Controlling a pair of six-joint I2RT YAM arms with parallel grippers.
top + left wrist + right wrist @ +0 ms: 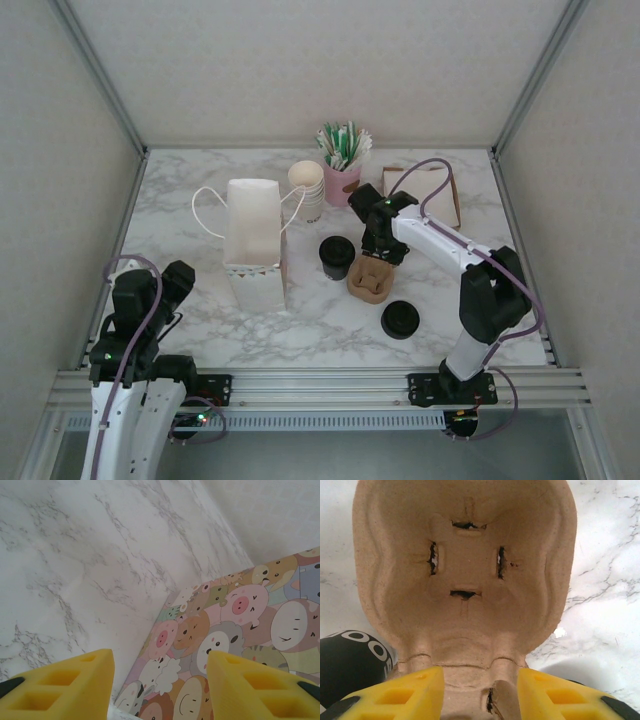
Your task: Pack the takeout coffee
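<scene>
Left arm: folded back over its base at the near left corner of the white marble table (200, 330). The left gripper (178, 280) points toward the white paper bag with cord handles (253, 240) standing on the table. The left wrist view shows its yellow fingers (75, 690) spread, with nothing between them. Past them is a bag panel printed with cartoon animals. The top view shows this print only as a thin strip.

Right arm: elbow raised at the near right, forearm reaching in toward table centre. The right gripper (372, 250) points down at the middle of the brown moulded-pulp cup tray (370, 282). The right wrist view shows its yellow fingers (405, 695) apart, over the tray's narrow middle. They are not pinching the tray. The pocket facing the camera is empty, with four slits in its floor.

The takeout coffee, a black cup with a black lid (337, 255), stands on the table just left of the tray, outside it. The right wrist view shows white lettering on its side.

A loose round black lid (400, 320) lies near the tray. A stack of cream paper cups (308, 188) stands further back.
</scene>
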